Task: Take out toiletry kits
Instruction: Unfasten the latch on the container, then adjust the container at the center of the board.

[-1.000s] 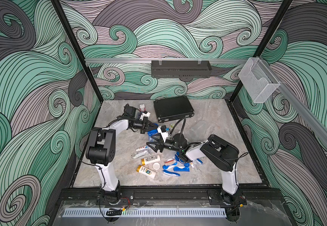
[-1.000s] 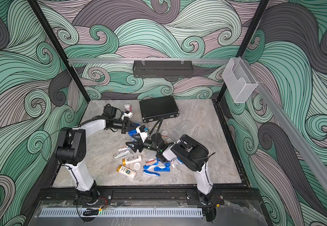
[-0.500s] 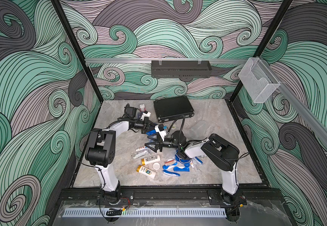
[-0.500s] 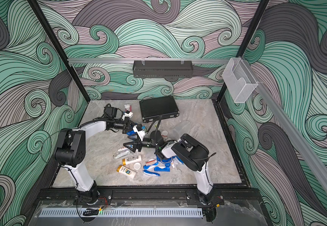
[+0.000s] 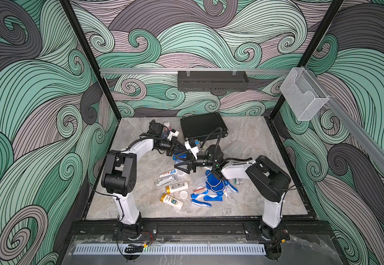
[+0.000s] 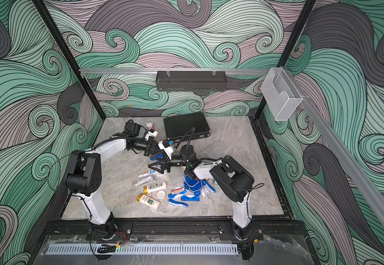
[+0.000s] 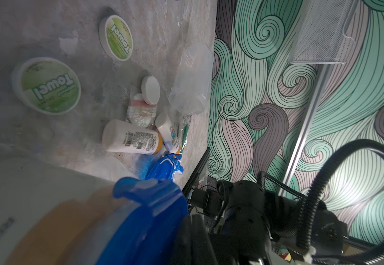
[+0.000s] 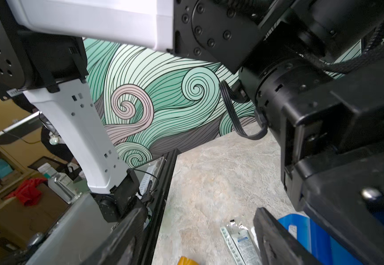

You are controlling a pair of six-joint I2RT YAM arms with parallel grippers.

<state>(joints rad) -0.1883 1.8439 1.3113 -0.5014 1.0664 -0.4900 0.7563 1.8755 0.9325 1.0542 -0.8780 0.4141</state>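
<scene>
Over the worktop (image 5: 243, 206) in both top views, we see the left end effector (image 5: 178, 152) clamped on a blue-lidded tumbler (image 5: 180, 157), the right end effector (image 6: 157, 165) spread, empty, beside it. Left wrist: its blue lid (image 7: 149, 206) looms close. Right wrist: fingers (image 8: 276, 238) flank a clear packet (image 8: 237, 238).

gold-capped bottles (image 5: 176, 187) (image 5: 172, 201), both top views: 2 | towel discs (image 7: 46, 86) (image 7: 118, 37), left wrist view: 2 | black briefcase (image 5: 201, 125): 1
</scene>
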